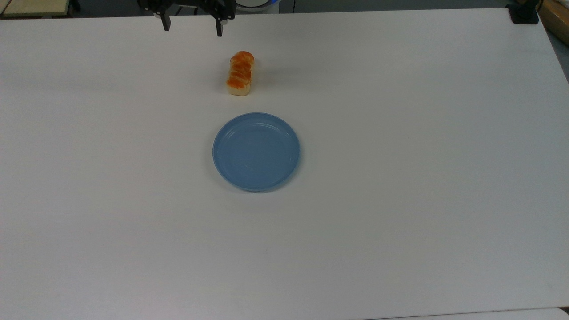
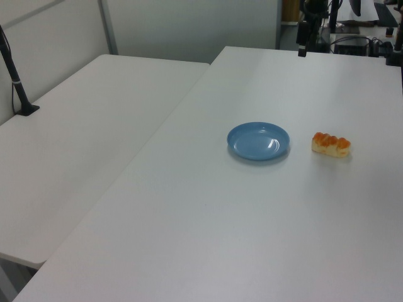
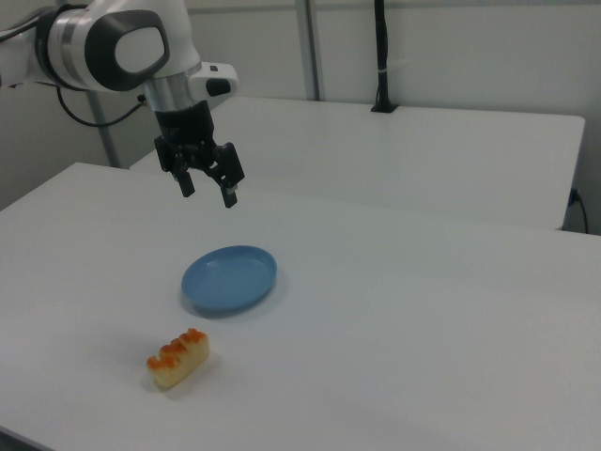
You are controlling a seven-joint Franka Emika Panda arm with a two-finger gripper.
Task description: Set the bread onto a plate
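Note:
The bread, a small loaf with an orange-brown ridged top and cream sides, lies on the white table just beyond the empty light-blue plate, with a short gap between them. My gripper hangs open above the table's far edge, to the top view's left of the bread, with nothing between its fingers. In the right view the gripper hovers high behind the plate, and the bread rests near the front. In the left view the bread sits right of the plate.
The white table stretches wide around both things. A second white table adjoins it on the left view's left, with a black clamped post. A black clamp sits at the top view's far right corner.

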